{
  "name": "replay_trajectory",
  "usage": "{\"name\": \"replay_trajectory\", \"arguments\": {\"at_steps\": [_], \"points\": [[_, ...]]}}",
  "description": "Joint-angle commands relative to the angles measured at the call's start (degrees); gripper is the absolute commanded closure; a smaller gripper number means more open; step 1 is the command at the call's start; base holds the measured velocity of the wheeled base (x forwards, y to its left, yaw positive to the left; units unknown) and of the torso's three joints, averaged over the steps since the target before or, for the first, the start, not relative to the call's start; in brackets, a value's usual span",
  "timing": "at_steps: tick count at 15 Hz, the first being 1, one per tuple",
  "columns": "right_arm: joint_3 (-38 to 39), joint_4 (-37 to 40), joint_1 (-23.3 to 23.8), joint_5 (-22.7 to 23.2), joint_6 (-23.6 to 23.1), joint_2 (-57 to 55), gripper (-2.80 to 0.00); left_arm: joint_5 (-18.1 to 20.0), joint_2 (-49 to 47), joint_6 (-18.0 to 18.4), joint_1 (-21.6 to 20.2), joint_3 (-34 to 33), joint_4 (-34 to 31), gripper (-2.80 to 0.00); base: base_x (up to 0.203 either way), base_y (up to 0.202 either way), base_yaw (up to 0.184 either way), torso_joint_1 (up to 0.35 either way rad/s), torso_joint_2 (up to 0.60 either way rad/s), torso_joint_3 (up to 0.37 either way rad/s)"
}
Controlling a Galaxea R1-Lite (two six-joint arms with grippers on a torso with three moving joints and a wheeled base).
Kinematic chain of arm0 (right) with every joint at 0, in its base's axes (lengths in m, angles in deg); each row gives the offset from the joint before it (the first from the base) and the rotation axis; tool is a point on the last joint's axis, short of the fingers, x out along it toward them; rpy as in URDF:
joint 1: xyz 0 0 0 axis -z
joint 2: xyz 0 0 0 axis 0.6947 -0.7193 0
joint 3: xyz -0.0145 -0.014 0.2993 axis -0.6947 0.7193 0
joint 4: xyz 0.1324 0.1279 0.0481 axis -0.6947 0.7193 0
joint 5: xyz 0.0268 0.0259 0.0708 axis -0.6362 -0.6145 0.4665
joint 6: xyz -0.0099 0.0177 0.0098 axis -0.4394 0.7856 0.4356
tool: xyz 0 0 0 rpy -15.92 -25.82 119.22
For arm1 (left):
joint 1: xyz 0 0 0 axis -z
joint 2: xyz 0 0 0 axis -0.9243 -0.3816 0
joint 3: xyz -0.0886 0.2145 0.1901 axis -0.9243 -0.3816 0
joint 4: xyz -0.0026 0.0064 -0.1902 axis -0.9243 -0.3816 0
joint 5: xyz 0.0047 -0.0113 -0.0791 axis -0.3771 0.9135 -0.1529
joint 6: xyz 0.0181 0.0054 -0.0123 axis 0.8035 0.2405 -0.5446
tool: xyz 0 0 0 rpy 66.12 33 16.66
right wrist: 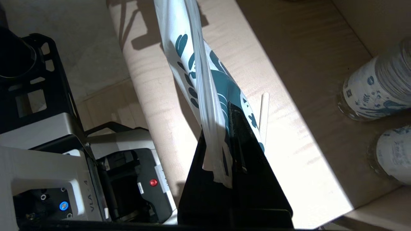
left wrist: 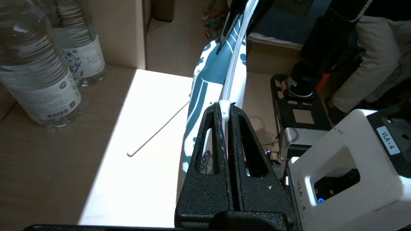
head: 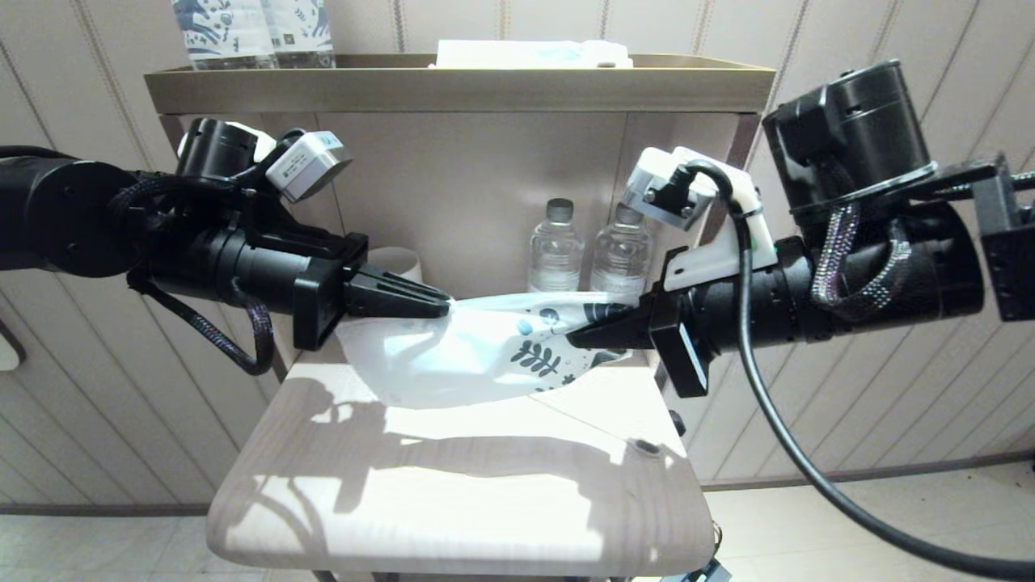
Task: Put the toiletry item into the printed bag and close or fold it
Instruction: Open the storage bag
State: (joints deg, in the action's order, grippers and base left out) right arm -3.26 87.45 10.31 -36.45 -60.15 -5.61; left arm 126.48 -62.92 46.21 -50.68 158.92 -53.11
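The printed bag (head: pixel 477 352) hangs stretched between the left gripper (head: pixel 441 307) and the right gripper (head: pixel 602 323), barring the middle of the wooden shelf (head: pixel 453 501) above the toothbrush (left wrist: pixel 157 130). Behind it, two water bottles (head: pixel 586 255) stand against the back panel and crowd that side. The front half of the shelf lies bare, giving room to reach in from the near edge.

One printed bag (head: pixel 477 356), one toothbrush (left wrist: pixel 157 130), two grippers: left gripper (head: pixel 441 305) and right gripper (head: pixel 586 333). Two clear water bottles (head: pixel 556 257) on the lower shelf, two more printed-label bottles (head: pixel 251 32) on the upper tray (head: pixel 453 85). One white cup (head: pixel 398 263), one white packet (head: pixel 530 53) in the tray, one wooden table (head: pixel 461 509)
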Motion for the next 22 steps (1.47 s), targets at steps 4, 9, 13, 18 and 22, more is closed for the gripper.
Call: {"name": "replay_trajectory", "arguments": {"at_steps": [4, 9, 13, 18, 22], "points": [[3.5, 0.0, 2.0, 0.3, -0.1, 3.6, 0.00, 0.4, -0.3, 0.1, 0.0, 0.1, -0.1, 0.00, 0.000, 0.000, 0.000, 0.000, 0.00, 0.000], [6.3, 0.0, 2.7, 0.6, -0.1, 5.9, 0.00, 0.2, -0.6, 0.1, 0.0, 0.2, 0.0, 0.00, 0.000, 0.000, 0.000, 0.000, 0.00, 0.000], [7.8, 0.0, 4.3, 0.6, -0.1, 7.4, 0.00, 0.2, -0.7, -0.1, 0.0, 0.6, 0.0, 0.00, 0.000, 0.000, 0.000, 0.000, 0.00, 0.000], [11.1, 0.0, 5.4, 1.0, 0.0, 10.4, 0.00, 0.2, -0.9, -0.1, 0.0, 0.7, 0.0, 0.00, 0.000, 0.000, 0.000, 0.000, 0.00, 0.000], [11.9, 0.0, 5.8, 1.9, 0.0, 10.9, 0.00, 0.2, -2.0, -0.7, 0.0, 2.0, -0.4, 0.00, 0.000, 0.000, 0.000, 0.000, 0.00, 0.000]]}}
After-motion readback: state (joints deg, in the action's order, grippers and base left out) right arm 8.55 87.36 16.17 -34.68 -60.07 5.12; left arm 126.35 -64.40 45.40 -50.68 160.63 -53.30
